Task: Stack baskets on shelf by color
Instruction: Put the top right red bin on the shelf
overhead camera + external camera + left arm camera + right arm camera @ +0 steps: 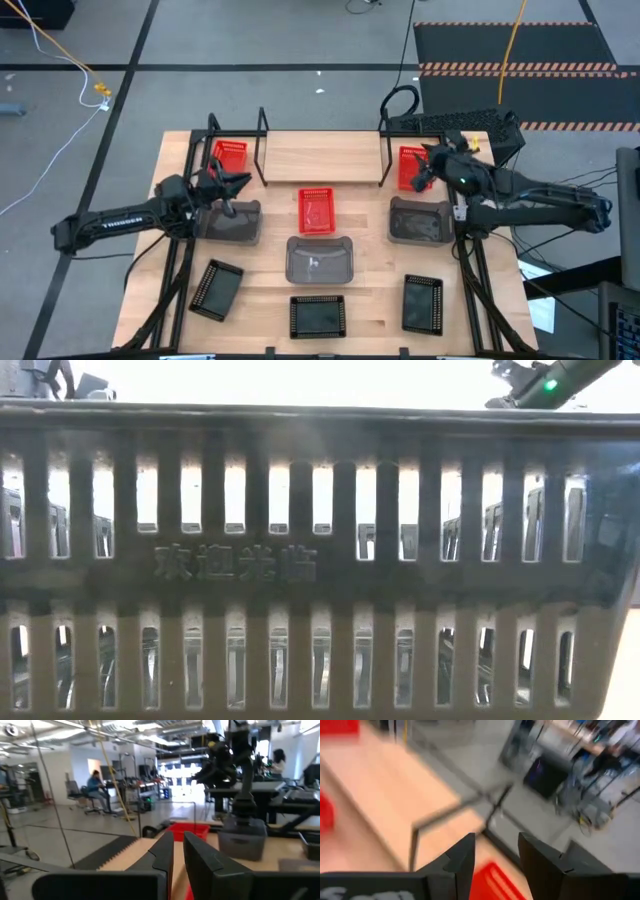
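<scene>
The smooth light-wood shelf (pixel 320 158) with thin black wire uprights lies between the two grippers. Three translucent grey baskets (pixel 320 260), rounded tubs, sit nearer the front than both grippers; three black slotted baskets (pixel 318 315) line the front edge beyond them. A red perforated basket (pixel 317 210) rests midway between the grippers. The left gripper (pixel 232 183), fingers nearly closed on nothing, hovers beside a red basket (pixel 229 155). The right gripper (pixel 425 170), parted and empty, hangs over another red basket (pixel 410 165).
</scene>
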`<action>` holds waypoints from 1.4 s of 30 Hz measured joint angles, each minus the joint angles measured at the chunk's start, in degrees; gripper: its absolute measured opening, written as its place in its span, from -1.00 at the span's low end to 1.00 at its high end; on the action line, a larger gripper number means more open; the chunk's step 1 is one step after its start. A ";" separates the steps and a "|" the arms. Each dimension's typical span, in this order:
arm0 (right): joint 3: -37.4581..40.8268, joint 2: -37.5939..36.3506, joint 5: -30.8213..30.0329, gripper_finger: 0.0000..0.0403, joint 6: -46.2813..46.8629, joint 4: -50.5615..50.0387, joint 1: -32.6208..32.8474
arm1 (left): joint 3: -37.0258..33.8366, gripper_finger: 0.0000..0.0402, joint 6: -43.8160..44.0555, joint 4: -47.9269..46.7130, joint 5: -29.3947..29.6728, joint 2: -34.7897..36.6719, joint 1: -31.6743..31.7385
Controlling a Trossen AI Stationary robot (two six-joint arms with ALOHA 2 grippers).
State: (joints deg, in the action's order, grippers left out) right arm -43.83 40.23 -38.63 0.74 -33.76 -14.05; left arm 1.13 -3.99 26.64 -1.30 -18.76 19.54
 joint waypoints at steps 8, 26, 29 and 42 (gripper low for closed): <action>-5.21 11.24 27.48 -0.29 -6.22 -12.53 -13.03 | 0.00 -0.77 6.87 -4.70 -0.02 0.00 -3.75; 2.16 23.73 36.74 -0.29 -11.65 -12.68 -22.05 | 0.00 -0.77 4.14 -8.51 8.76 0.02 -6.54; 2.16 23.78 34.28 -0.29 -12.70 -11.50 -22.38 | 0.00 -0.77 4.12 -8.36 9.38 0.02 -6.54; 3.26 29.18 35.41 -0.29 -17.73 -11.44 -22.42 | 0.00 -0.77 2.62 -8.40 9.48 0.02 -6.50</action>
State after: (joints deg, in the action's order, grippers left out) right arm -40.57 69.40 -3.22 -16.98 -45.19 -36.47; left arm 1.13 -1.37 18.24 8.19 -18.74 13.04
